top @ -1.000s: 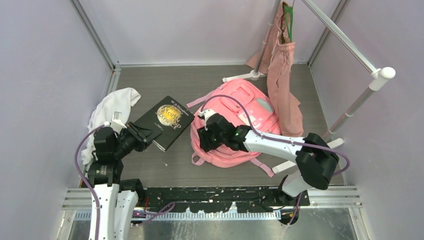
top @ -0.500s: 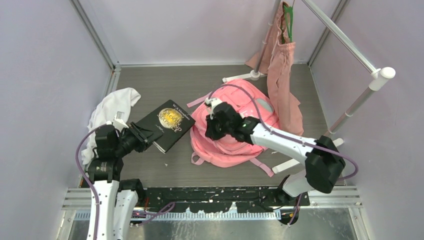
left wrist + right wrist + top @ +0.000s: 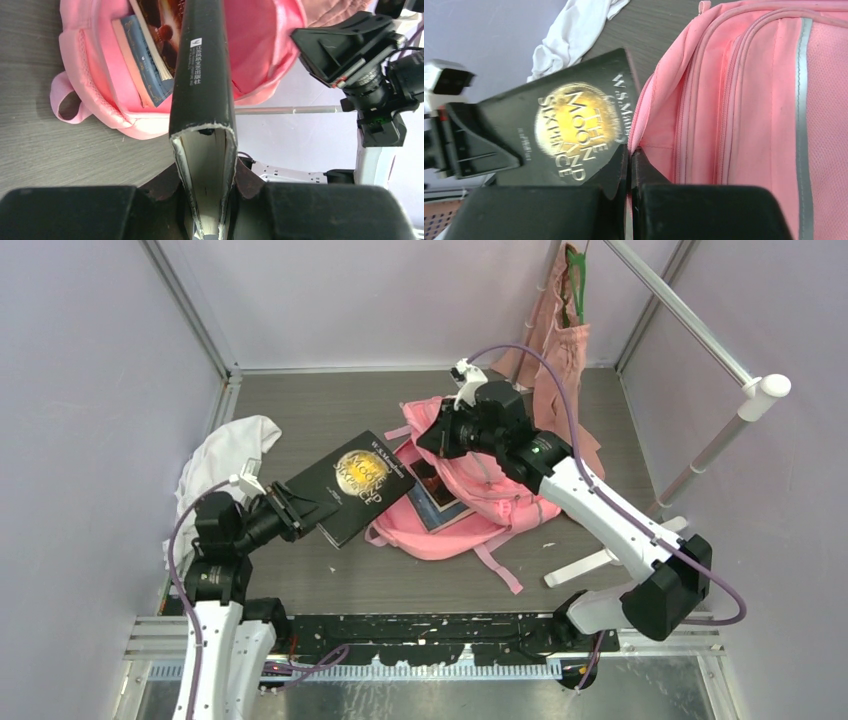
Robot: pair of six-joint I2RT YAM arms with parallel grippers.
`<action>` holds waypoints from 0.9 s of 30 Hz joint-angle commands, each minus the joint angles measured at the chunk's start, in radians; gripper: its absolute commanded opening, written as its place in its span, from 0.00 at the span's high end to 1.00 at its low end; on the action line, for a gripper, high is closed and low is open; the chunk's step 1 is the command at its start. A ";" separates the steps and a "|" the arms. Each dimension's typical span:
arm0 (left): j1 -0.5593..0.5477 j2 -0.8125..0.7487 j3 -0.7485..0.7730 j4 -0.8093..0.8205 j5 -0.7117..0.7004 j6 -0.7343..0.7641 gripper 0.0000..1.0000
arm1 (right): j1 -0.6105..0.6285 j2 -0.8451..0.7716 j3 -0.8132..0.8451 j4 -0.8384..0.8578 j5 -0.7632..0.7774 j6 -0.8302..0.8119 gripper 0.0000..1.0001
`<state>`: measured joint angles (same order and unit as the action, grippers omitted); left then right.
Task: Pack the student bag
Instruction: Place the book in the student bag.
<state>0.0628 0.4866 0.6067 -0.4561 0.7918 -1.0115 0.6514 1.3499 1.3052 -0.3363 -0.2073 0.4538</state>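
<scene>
Noted a grey wood-grain table point(image 3: 330, 410) inside pale walls, with a white garment rail point(image 3: 690, 325) running along the far right. Found the student bag point(image 3: 490, 495), pink, lying right of centre on the table, mouth open toward the left and upper flap raised. Observed a dusty-pink garment point(image 3: 568, 355) hanging from a green hanger point(image 3: 573, 280) behind the bag, and a crumpled white cloth point(image 3: 225, 455) at the table's left edge. Recorded a black paperback point(image 3: 350, 485), titled "The Moon and Sixpence", held at a tilt with its far corner at the bag's mouth. Saw a blue-covered book point(image 3: 150, 75) inside the open bag. Found left fingers point(image 3: 288, 508) clamped on the paperback's near end. Found right fingers point(image 3: 626, 172) pressed fully together on the rim of the bag's opening, holding it up.
</scene>
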 commanded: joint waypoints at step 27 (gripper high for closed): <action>-0.434 0.929 0.009 1.133 -0.149 -0.266 1.00 | 0.118 0.016 0.069 0.170 -0.087 0.096 0.99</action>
<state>-0.3317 1.3331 0.5442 0.3576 0.6884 -1.2243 0.7456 1.4147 1.3174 -0.3111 -0.2710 0.5331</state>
